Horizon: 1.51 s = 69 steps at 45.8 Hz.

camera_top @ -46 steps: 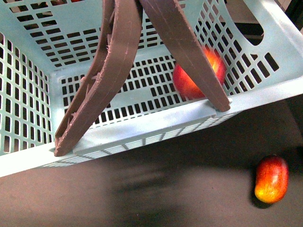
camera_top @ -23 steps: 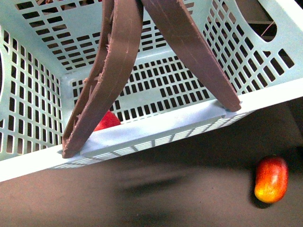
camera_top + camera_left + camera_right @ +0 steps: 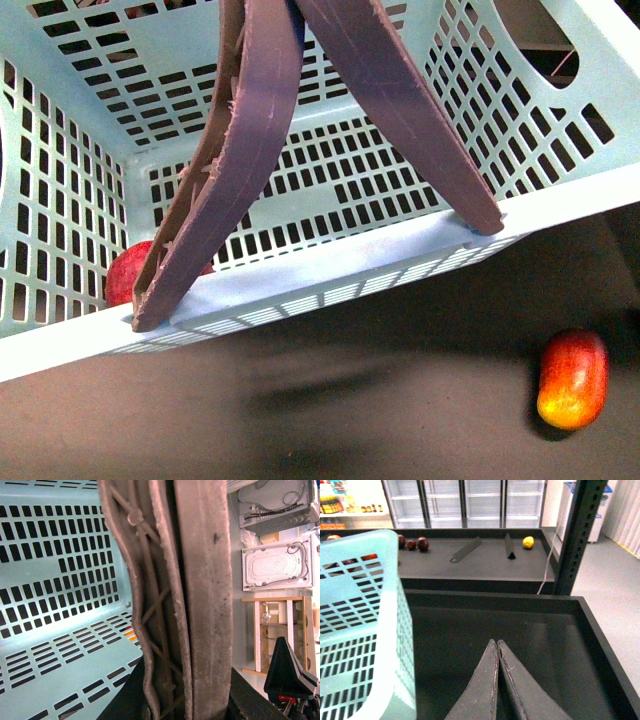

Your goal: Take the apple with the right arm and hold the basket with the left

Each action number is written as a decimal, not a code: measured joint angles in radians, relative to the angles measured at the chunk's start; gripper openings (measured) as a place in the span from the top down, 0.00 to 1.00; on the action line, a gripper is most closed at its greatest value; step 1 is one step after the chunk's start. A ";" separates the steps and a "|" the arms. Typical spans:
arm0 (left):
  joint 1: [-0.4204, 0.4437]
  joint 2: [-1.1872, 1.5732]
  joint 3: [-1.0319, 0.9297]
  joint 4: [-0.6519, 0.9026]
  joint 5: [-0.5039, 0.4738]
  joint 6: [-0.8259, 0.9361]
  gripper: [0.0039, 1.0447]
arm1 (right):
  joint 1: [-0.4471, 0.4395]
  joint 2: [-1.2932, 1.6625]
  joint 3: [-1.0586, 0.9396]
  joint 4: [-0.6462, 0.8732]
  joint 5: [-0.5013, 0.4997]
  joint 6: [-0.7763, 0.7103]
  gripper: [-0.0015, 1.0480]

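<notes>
Left wrist view: the left gripper (image 3: 186, 702) clamps both handles (image 3: 200, 580), so the basket (image 3: 330, 270) hangs tilted, with the apple (image 3: 125, 275) in its low corner. The right gripper (image 3: 497, 647) has its fingers (image 3: 482, 690) together, empty.

Left pincer (image 3: 185, 700) clamps the basket (image 3: 60, 630) handles — right pincer (image 3: 498, 642) closed.

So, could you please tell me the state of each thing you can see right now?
basket: rim slanted in the front view, apple inside.
handles: both swung up, meeting above the basket.
apple: loose in the basket's near left corner.
oval fruit: lying on the dark surface, outside the basket.
left gripper: shut on the handles.
right gripper: shut, empty.
</notes>
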 joint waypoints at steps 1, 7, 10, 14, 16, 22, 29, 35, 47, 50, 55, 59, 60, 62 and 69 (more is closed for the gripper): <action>0.000 0.000 0.000 0.000 0.002 0.000 0.83 | -0.010 -0.009 -0.006 -0.004 -0.003 0.000 0.98; 0.000 0.000 0.000 0.000 0.002 -0.001 0.83 | -0.031 -0.069 -0.041 -0.029 -0.009 0.000 0.98; 0.000 0.000 0.000 0.000 0.001 0.000 0.83 | -0.031 -0.100 -0.055 -0.046 -0.011 0.000 0.98; 0.000 0.000 0.000 0.000 -0.003 0.000 0.83 | -0.031 -0.148 -0.074 -0.074 -0.010 0.000 0.98; 0.000 0.000 0.000 0.000 -0.002 0.000 0.83 | -0.031 -0.171 -0.081 -0.090 -0.011 0.000 0.98; 0.000 0.000 0.000 0.000 0.001 0.000 0.83 | -0.032 -0.241 -0.103 -0.138 -0.010 0.000 0.98; 0.000 0.000 0.000 0.000 0.001 0.000 0.83 | -0.032 -0.294 -0.131 -0.147 -0.011 0.000 0.98; 0.000 0.000 0.000 0.000 0.000 -0.001 0.83 | -0.032 -0.352 -0.132 -0.195 -0.010 0.000 0.98; 0.000 0.000 0.000 0.000 -0.001 0.000 0.83 | -0.032 -0.443 -0.132 -0.285 -0.010 0.000 0.98; 0.000 0.000 0.000 0.000 0.000 0.000 0.83 | -0.032 -0.455 -0.132 -0.298 -0.010 0.000 0.98; 0.000 0.000 0.000 0.000 0.001 0.000 0.83 | -0.032 -0.482 -0.132 -0.325 -0.010 0.000 0.98; 0.000 0.000 0.000 0.000 0.001 0.000 0.83 | -0.032 -0.507 -0.132 -0.351 -0.010 0.000 0.98; 0.000 0.000 0.000 0.000 0.000 0.000 0.83 | -0.032 -0.514 -0.132 -0.357 -0.010 0.000 0.98; 0.000 0.000 0.000 0.000 0.000 0.000 0.83 | -0.032 -0.521 -0.132 -0.364 -0.010 0.000 0.98; 0.000 0.000 0.000 0.000 0.000 0.000 0.83 | -0.032 -0.629 -0.131 -0.506 -0.012 0.000 0.98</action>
